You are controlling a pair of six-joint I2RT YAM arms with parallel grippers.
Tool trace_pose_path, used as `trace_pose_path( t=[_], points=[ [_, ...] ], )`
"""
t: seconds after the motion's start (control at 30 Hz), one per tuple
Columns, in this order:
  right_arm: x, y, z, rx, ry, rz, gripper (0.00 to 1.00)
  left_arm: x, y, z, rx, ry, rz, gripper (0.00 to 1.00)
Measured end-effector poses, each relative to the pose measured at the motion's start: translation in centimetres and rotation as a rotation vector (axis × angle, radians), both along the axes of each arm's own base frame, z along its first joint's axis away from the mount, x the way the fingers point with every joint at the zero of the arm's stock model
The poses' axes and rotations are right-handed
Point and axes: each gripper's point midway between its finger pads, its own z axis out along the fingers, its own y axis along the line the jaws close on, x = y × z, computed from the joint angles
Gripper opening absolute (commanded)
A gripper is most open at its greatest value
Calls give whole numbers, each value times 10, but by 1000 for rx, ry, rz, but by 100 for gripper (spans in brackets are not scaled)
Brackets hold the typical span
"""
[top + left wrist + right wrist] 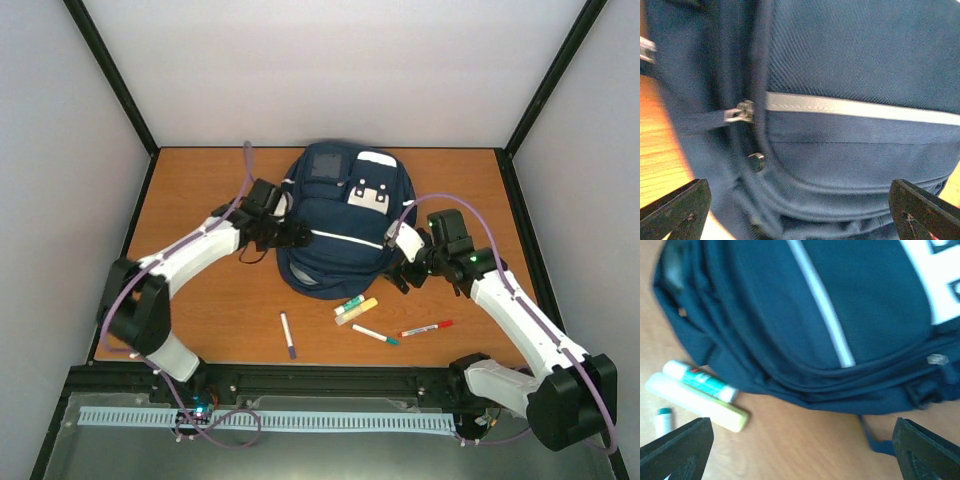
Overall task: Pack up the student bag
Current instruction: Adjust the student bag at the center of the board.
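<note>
As the left gripper (800, 209) and right gripper (800, 450) flank the student bag (340, 225) at far centre, both wide open and empty, a snatch at its zip pull (741, 112) could drag the bag

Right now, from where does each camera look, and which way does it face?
Top external: above and behind the bases, looking down on the table and student bag; left arm and right arm show.
Left wrist: close beside the bag, facing its zipper pull; open jaws in the bottom corners.
Right wrist: facing the bag's edge and yellow marker; open jaws below.
Shared: top and right wrist both show that marker.
</note>
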Motion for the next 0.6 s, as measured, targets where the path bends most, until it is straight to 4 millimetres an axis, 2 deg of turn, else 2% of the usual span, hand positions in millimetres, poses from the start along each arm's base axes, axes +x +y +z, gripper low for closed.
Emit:
trace_pose_path(
  t=[0.17,0.23,0.33,0.4,0.47,0.6],
  points=[
    [34,-12,19,-81,-79,-91,100,7,53,54,172,-201,142,100],
    [48,-8,31,-66,-92,-109,100,10,72,62,254,-226,194,100],
    [64,5,38,-30,-65,-96,100,11,95,61,371,-242,236,100],
    [76,17,32,-7,-10,-75,99,9,105,57,422,-252,241,100],
    [85,25,18,6,54,-65,95,5,112,52,450,-253,234,100],
    [86,33,-15,11,185,-69,88,11,122,54,464,-272,272,100]
  ],
)
